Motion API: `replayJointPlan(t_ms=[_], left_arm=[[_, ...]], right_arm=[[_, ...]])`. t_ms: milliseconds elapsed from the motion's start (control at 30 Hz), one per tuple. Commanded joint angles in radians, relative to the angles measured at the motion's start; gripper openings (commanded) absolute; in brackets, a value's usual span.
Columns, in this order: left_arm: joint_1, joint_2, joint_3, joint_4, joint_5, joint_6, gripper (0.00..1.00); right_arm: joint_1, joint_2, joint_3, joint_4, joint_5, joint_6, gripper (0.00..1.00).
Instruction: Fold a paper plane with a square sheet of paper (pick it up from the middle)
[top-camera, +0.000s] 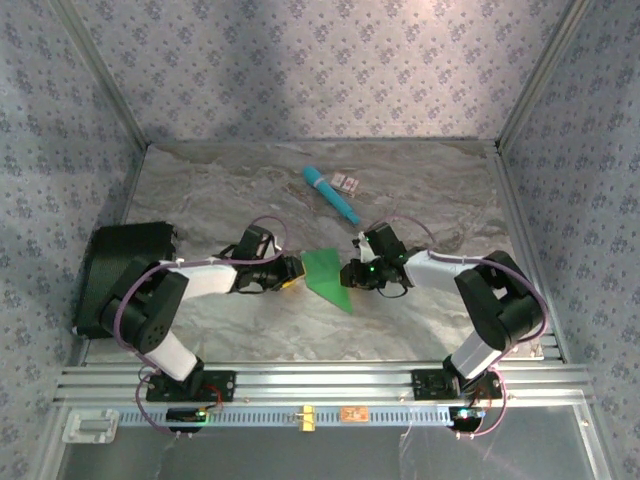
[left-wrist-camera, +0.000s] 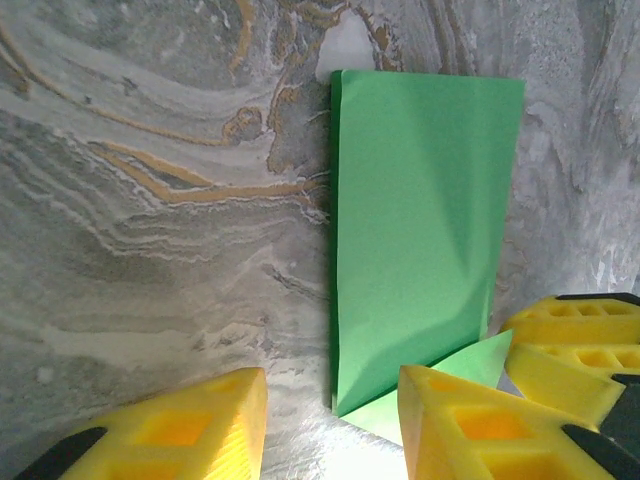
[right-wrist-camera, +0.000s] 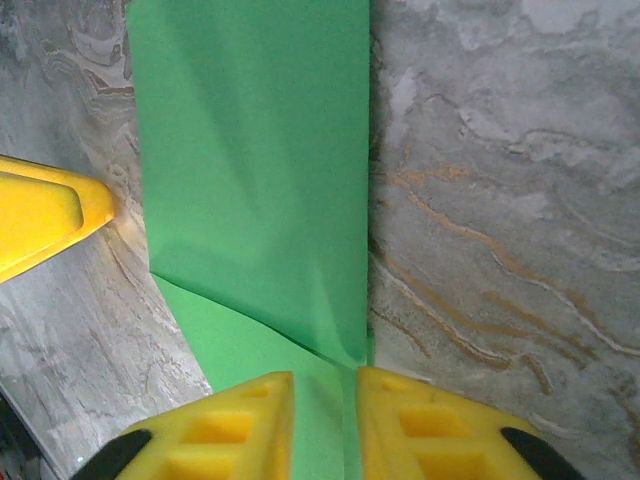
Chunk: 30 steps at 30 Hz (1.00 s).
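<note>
Main worry from where I stand: the square sheet of paper (top-camera: 328, 277), already creased w/ a flap folded over, lies mid-counter (top-camera: 200, 190) with the left pincer (top-camera: 292, 272) & right pincer (top-camera: 350, 275) crowding it from either side. If one of them shuts or drags sideways now, I reckon the loose top layer slips off its crease or a corner crumples, and the nose comes out crooked. It's thin paper on a slick marbled top, so it could also just skate away instead of folding.

The left pincer (left-wrist-camera: 333, 400) has its jaws plainly apart. The sheet's (left-wrist-camera: 420, 230) near edge lies in the gap, nothing clamped. The right pincer (right-wrist-camera: 325, 385) has its jaws only a slit apart over the paper's (right-wrist-camera: 260, 170) tip, which doesn't look like a real pinch.

Pose: both arms reach inward from their bases, forearms low & nearly level, wrists tipped down, pincers facing each other across the sheet. The teal stick (top-camera: 332, 195) sits well apart behind them, no bother.
</note>
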Motion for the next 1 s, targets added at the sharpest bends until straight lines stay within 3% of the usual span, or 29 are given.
replayJointPlan(t_ms=[0,233,600,967], left_arm=[[0.006,0.015,0.033,0.024,0.030,-0.011,0.40],[0.007,0.025,0.042,0.023,0.037,-0.016,0.40],[0.009,0.053,0.073,0.027,0.054,-0.031,0.47],[0.008,0.078,0.101,0.028,0.076,-0.033,0.47]], right_arm=[[0.002,0.007,0.025,0.014,-0.011,-0.003,0.20],[-0.003,-0.010,0.015,0.018,-0.012,-0.006,0.10],[-0.025,-0.046,-0.029,0.077,-0.051,0.013,0.10],[-0.054,-0.060,-0.070,0.127,-0.083,0.032,0.10]])
